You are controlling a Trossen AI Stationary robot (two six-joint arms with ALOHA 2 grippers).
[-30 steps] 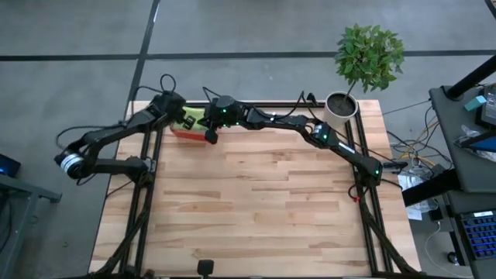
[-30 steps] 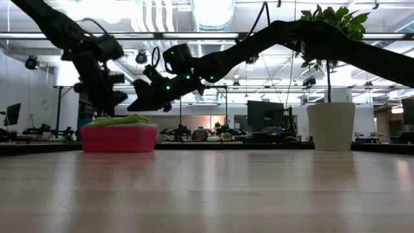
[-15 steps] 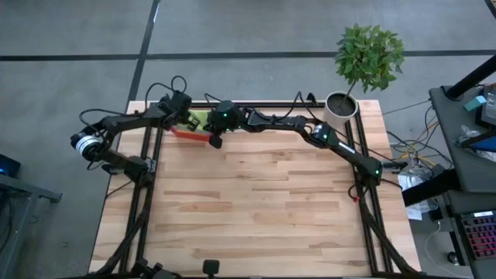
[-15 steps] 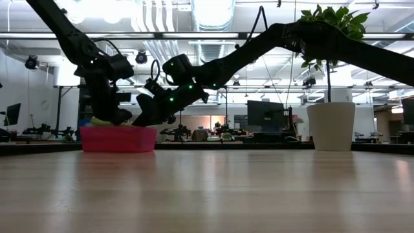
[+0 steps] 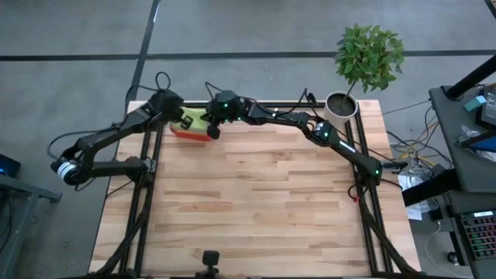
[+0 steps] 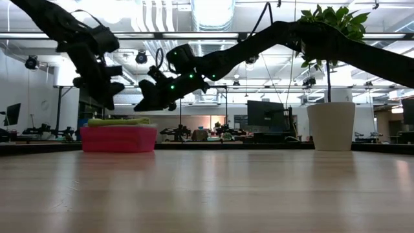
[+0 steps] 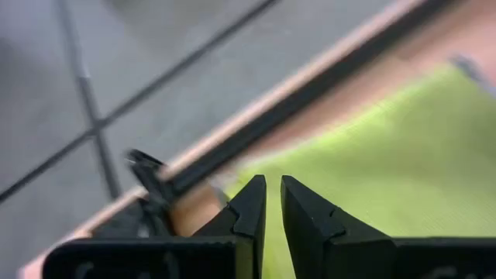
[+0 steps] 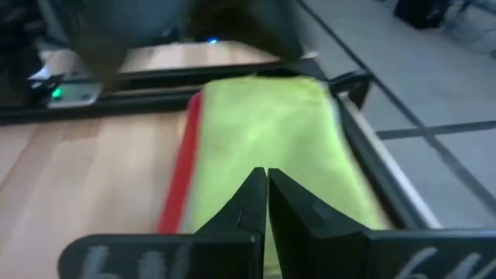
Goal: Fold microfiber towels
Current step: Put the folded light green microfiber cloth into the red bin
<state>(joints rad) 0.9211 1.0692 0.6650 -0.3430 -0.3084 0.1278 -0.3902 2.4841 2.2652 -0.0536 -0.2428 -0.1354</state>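
Note:
A lime green towel (image 5: 194, 122) lies folded on top of the pile in the pink-red bin (image 6: 118, 138) at the table's far left. It also shows in the low view (image 6: 119, 121), the left wrist view (image 7: 380, 155) and the right wrist view (image 8: 271, 128). My left gripper (image 6: 106, 102) hovers shut above the bin's left part, clear of the towel. My right gripper (image 6: 138, 107) hovers shut above the bin's right part, also clear. The other towels are hidden under the green one.
The bin (image 5: 188, 132) stands against the table's far edge rail. A potted plant (image 5: 342, 105) in a white pot (image 6: 330, 126) stands at the far right corner. The wooden tabletop (image 5: 256, 201) stretches toward the near edge.
Both grippers went down onto the green towel in the bin and then rose again; they now hang above it. The towel pile, humped above the bin's rim a second ago, now lies flatter.

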